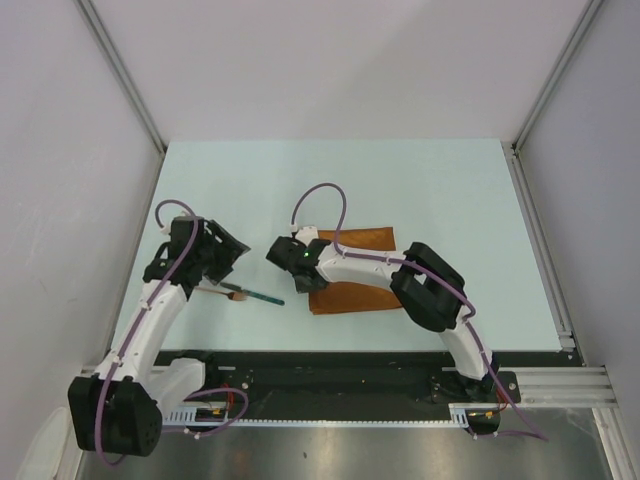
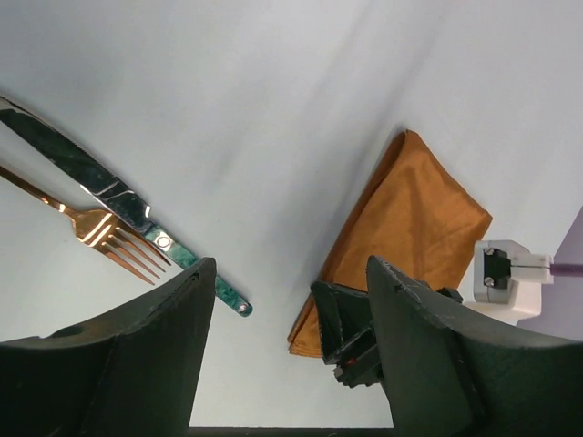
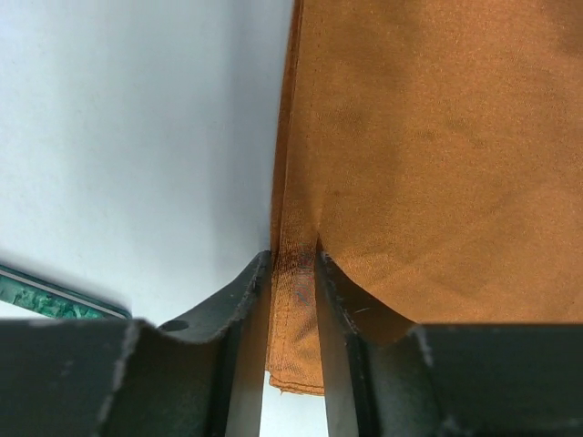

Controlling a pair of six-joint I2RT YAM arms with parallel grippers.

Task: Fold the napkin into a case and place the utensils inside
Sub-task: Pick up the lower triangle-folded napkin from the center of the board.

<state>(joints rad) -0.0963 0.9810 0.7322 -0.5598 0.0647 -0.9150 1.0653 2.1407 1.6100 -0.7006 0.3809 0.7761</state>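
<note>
While holding left end effector [image 2: 290, 269] released by knife [image 2: 100, 187] and fork [image 2: 91, 223] near worktop's [image 1: 450, 180] left edge, closes on folded napkin's [image 3: 437, 164] edge with right end effector [image 3: 293, 264].

A teal-handled knife [image 2: 100, 187] and copper fork [image 2: 91, 223] lie between my left gripper [image 2: 290, 269] and the folded rust-orange napkin [image 2: 410, 218]. Elsewhere, bare pale counter [image 2: 273, 91].

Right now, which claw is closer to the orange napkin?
Right. The right claw is closing on the napkin's edge, touching it. The left claw is open and apart from the cloth, off to its left near the knife and fork.
</note>
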